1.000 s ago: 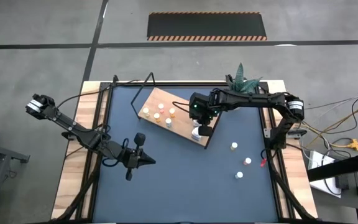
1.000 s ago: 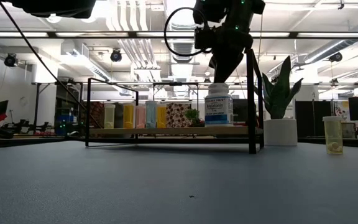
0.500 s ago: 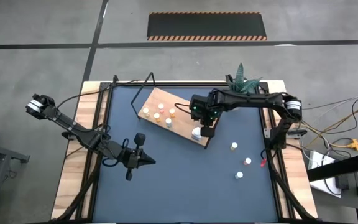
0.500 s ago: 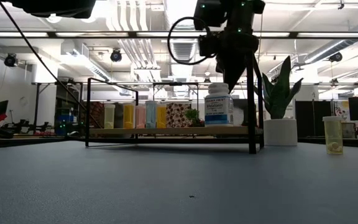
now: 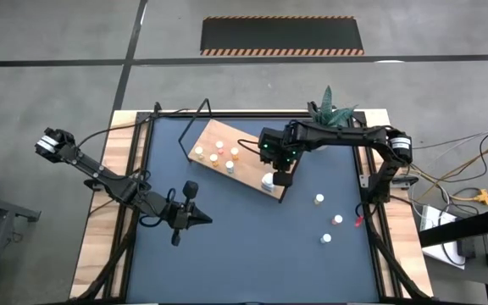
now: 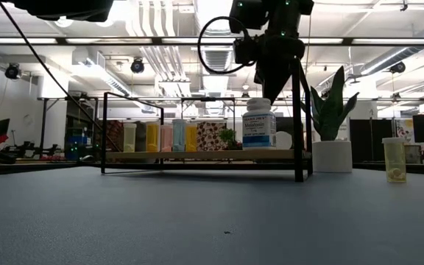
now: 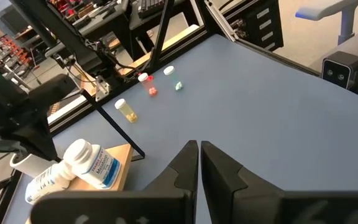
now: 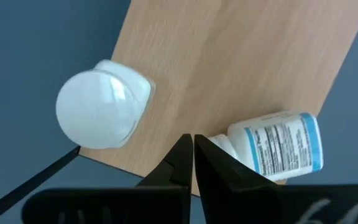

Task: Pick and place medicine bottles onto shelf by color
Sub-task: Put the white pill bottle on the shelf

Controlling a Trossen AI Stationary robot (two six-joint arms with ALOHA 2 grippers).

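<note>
Jaws of both grippers are pressed together and holding nothing.

Nearest, the left gripper (image 5: 188, 188) is waiting over the bare dark counter (image 5: 227, 246), well apart from everything. Three small medicine bottles (image 5: 319, 200) are sitting loose on the counter's right side, judged as work left to do. Farther on, the right gripper (image 5: 283, 179) is hovering above the shelf (image 5: 210, 135) corner, just over a big white bottle (image 6: 260, 126) standing upright beside a second big white one lying down (image 8: 278, 149). Several small bottles are lined up on the shelf, apparently placed. A potted plant (image 5: 332, 107) is standing beyond the shelf, near the right arm's reach.
</note>
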